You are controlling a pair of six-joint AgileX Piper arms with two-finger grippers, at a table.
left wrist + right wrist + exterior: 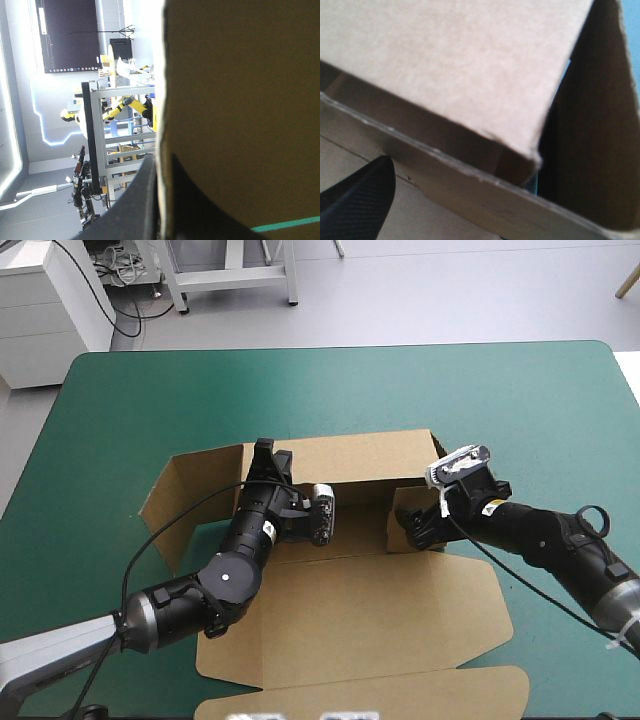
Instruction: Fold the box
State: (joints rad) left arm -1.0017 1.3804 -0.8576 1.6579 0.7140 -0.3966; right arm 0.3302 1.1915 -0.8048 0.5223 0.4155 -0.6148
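The brown box (370,610) is seen in the middle of the teal-green cover (520,400), half raised, with both arms reaching into it. The left gripper (266,452) is set at the top edge of the rear wall (360,455), toward that wall's left end, and is clamped on it. In the left wrist view the pale cut edge of the board is caught between the two black fingers (131,212), one on each side of the sheet. The right gripper (418,527) is placed at the short flap (408,502) that stands near the right end of the rear wall. It is apart, not closed on the board. The whole outline is given only by the high view. There the rear wall is upright, a side panel (190,505) at the left is raised and angled outward, and a broad flat panel (300,620) is spread toward the near edge of the cover, with a narrow strip (400,692) beyond it. In the left wrist view the wall is shown close up as a shadowed brown field with a thin line of the cover beside it. In the right wrist view a corner is shown: a pale panel is tilted over a lower board edge, a darker panel stands beside it, and slivers of the cover are glimpsed between them. The board is plain and unprinted, with creased fold lines and raw, fibrous edges.
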